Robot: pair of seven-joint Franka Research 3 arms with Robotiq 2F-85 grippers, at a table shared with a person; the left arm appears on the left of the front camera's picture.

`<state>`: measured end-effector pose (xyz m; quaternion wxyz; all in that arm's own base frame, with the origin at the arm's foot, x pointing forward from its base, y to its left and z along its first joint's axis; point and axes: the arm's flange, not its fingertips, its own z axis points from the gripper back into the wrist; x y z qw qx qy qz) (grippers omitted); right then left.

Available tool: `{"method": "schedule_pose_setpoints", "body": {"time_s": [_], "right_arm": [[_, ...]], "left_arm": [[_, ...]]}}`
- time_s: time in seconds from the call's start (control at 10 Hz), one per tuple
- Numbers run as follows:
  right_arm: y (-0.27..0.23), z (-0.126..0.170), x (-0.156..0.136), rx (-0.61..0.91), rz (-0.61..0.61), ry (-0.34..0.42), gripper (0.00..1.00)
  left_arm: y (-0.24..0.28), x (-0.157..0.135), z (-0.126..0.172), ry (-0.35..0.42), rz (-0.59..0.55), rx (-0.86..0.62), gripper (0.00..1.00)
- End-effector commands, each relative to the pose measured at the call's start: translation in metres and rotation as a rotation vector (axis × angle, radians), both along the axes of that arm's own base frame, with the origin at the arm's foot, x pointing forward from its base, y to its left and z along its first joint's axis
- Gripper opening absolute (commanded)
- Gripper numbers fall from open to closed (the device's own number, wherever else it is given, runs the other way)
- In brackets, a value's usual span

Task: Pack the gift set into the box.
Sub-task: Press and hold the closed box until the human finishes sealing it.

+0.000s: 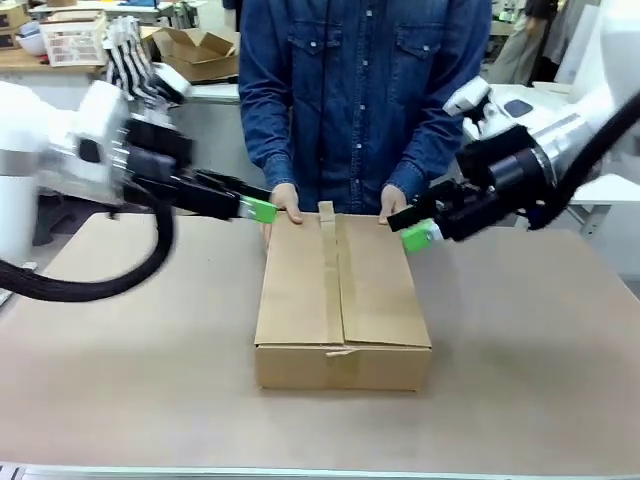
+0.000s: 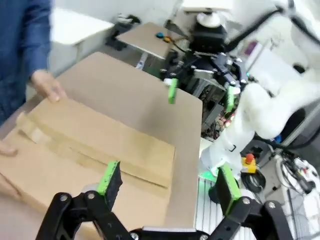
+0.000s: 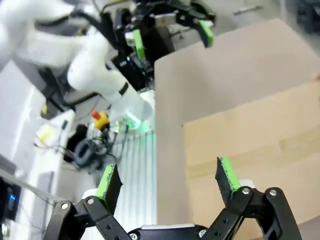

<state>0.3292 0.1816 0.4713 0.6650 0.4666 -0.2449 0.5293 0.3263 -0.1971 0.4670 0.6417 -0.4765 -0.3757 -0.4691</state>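
Box (image 1: 343,300) shut on beige table (image 1: 520,400) w/ lab clutter (image 1: 75,40) behind.

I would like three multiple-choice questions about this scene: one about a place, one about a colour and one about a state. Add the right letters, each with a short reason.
1. Where do the person's hands rest?
A. On the far end of the box
B. On its near end
C. On the robot's arms

2. What colour are the pads on the grippers' fingers?
A. Red
B. Green
C. Yellow

3. In what state are the box's top flaps?
A. Standing upright
B. Cut off
C. Folded down

Answers:
1 A: both hands lie at the box's edge nearest the person.
2 B: the front and wrist views show green pads.
3 C: the top lies flat, with a tape strip along its middle.
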Motion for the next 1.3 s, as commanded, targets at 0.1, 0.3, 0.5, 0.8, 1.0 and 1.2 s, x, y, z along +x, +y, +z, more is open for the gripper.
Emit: {"method": "schedule_pose_setpoints", "body": {"time_s": [0.1,0.3,0.5,0.8,1.0,1.2], "right_arm": [[-0.029,-0.059,0.051,0.099,0.077,-0.289,1.0],[-0.031,-0.09,0.062,0.031,0.068,-0.386,1.0],[-0.016,-0.118,0.07,-0.034,0.008,-0.343,1.0],[-0.028,-0.123,0.063,-0.035,0.023,-0.248,1.0],[-0.02,-0.136,0.079,0.052,0.038,-0.372,1.0],[-0.016,-0.151,0.084,0.126,-0.015,-0.399,1.0]], "left_arm": [[-0.02,0.035,-0.069,-0.264,-0.11,-0.154,1.0],[-0.021,0.044,-0.107,-0.389,-0.074,-0.07,1.0],[-0.029,0.044,-0.146,-0.358,-0.101,0.021,1.0],[-0.017,0.037,-0.136,-0.352,-0.102,-0.024,1.0],[-0.02,0.048,-0.161,-0.312,-0.054,0.05,1.0],[-0.023,0.053,-0.169,-0.324,-0.039,0.052,1.0]]}}
